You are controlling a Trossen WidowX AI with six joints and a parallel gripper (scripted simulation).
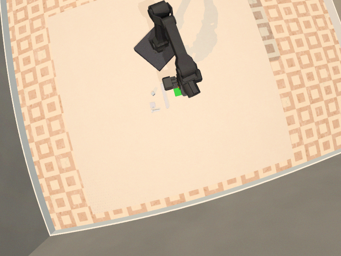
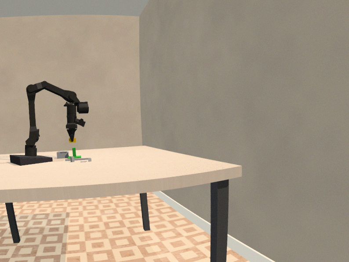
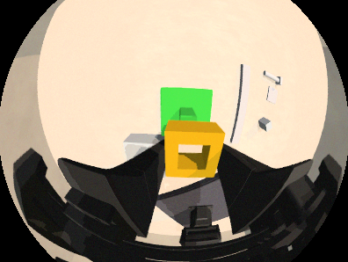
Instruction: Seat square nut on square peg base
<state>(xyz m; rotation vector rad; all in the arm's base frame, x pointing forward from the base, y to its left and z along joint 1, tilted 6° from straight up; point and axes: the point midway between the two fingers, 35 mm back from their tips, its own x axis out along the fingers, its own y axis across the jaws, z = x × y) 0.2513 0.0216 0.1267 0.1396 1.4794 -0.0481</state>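
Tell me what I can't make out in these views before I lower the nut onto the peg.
- Top view: the arm's wrist hides the orange square nut and most of the green peg base.
- Exterior view: nut and pincer are tiny; alignment over the green peg is unreadable.
- Wrist view: the nut overlaps the peg, hiding its foot.
- Small grey parts: too small to identify.

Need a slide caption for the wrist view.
Gripper holding orange square nut above green peg.

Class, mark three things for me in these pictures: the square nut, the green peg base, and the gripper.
square nut (image 3: 175, 149): wrist view, left side of its orange frame.
green peg base (image 3: 199, 99): wrist view, flat top face right of the peg.
gripper (image 2: 72, 138): exterior view, between the fingertips shut on the square nut.
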